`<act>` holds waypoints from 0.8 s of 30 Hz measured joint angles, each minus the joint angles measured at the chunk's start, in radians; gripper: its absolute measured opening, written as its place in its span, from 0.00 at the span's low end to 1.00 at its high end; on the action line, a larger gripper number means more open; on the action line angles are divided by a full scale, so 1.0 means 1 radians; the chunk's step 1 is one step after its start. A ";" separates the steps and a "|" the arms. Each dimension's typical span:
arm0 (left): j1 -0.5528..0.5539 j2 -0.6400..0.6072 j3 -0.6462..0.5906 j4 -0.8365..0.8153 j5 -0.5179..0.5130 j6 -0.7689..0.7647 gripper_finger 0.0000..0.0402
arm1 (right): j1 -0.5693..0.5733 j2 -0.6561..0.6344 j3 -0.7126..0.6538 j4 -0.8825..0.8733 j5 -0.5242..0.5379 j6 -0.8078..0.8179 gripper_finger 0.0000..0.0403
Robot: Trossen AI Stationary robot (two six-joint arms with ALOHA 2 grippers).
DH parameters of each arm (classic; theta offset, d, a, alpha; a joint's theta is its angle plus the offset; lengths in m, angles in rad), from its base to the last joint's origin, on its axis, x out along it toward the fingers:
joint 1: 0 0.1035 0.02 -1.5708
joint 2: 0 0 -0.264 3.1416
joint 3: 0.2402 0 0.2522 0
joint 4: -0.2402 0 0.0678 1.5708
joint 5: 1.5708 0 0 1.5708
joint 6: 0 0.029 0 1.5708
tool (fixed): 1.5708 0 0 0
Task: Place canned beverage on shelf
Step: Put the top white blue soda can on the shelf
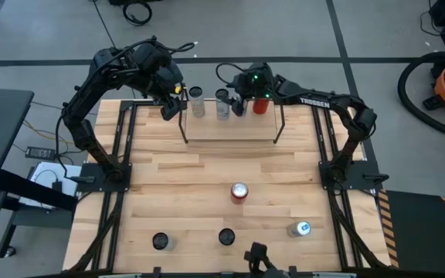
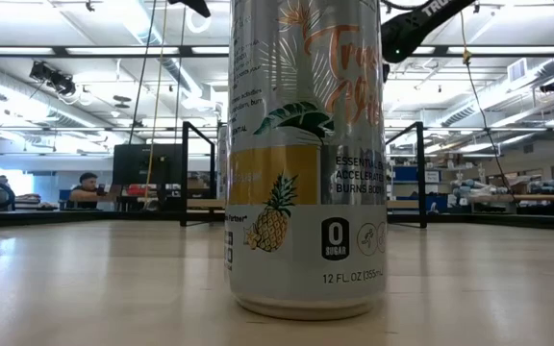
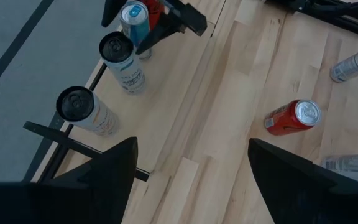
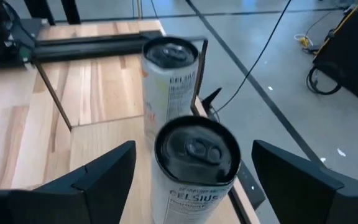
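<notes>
Overhead, both dark arms reach to the far edge of the wooden table (image 1: 168, 177), where the shelf (image 1: 230, 127), a low rack with a light board and thin black end frames, stands.

The right gripper (image 1: 236, 105) hovers over the shelf with its fingers (image 4: 98, 174) spread wide. A dark-topped silver can (image 4: 194, 168) stands upright between them, with a clear gap on each side, so nothing is gripped. A second silver can (image 4: 168, 84) stands just beyond it on the board.

The left gripper (image 1: 171, 106) hangs at the shelf's left end, fingers (image 3: 114, 165) also wide apart and empty.

From above, 3 cans show on the shelf, including a red can (image 1: 260, 105) partly hidden by the right gripper.

On the open table stand a red-sided can (image 1: 239, 191), 2 dark-topped cans and a blue-topped one. In the table-level view, a large pineapple can (image 2: 306, 154) blocks the middle, its top cut off, hiding most of the shelf.
</notes>
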 joint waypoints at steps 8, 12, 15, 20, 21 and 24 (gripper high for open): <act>0.000 0.000 0.000 0.009 0.000 -0.001 0.76 | 0.029 0.004 0.001 0.057 0.135 0.133 0.81; 0.000 0.000 0.000 0.009 0.000 -0.003 0.76 | 0.048 0.004 0.002 0.063 0.151 0.147 0.82; 0.000 0.000 0.000 0.009 0.000 -0.003 0.76 | 0.056 0.004 0.002 0.055 0.165 0.165 0.82; 0.000 0.000 0.000 0.010 0.000 -0.004 0.76 | 0.063 0.004 0.001 0.027 0.236 0.165 0.82; 0.000 0.001 0.000 0.010 0.000 -0.004 0.76 | 0.063 0.004 0.001 0.022 0.233 0.172 0.82; 0.000 0.001 0.000 0.010 0.000 -0.004 0.76 | 0.063 0.004 0.001 -0.006 0.227 0.167 0.82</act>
